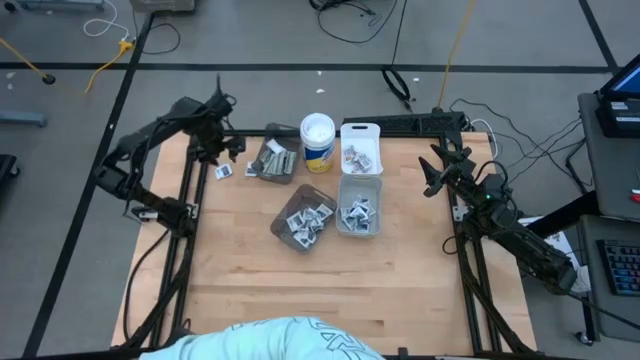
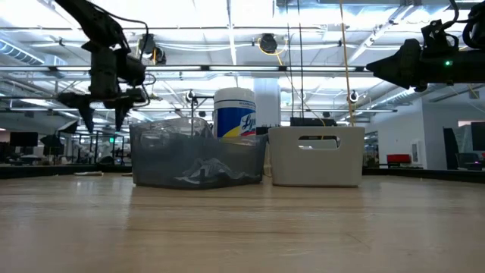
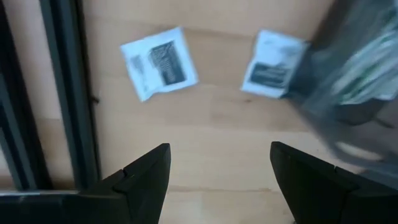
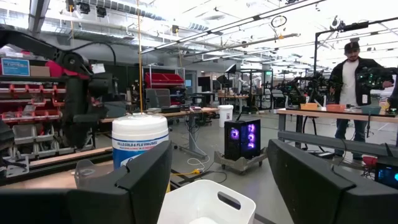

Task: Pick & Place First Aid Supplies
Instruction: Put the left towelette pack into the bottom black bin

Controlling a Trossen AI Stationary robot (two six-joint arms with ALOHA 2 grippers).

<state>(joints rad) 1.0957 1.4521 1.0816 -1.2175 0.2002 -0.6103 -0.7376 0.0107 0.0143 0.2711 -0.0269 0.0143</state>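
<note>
A pale wooden counter (image 1: 330, 270) framed by dark rails sits on a grey floor strewn with cables, and beyond it the low and right wrist views open onto a large bright workshop with shelving, benches and a person (image 4: 353, 87) standing at a far bench. Near the back middle of the counter stand a white wipes canister (image 1: 317, 141) and, just beside it, a white bin (image 1: 361, 146) holding a few packets; in front of that bin lies a clear bin (image 1: 359, 208) with more packets, beside it a tilted smoky bin (image 1: 304, 219) full of white squares, and left of the canister another smoky bin (image 1: 275, 160) holding pale strips. Two loose white packets lie on bare wood at the counter's back left: one (image 3: 159, 62) close to the side rail, the other (image 3: 272, 63) touching the strip bin's corner. The left hand (image 3: 219, 167) hangs above these two, fingers apart and empty, with the rail close on one side and the bin on the other. The right hand (image 4: 219, 174) waits raised over the counter's right edge, fingers spread, holding nothing. The front half of the counter is bare wood.
</note>
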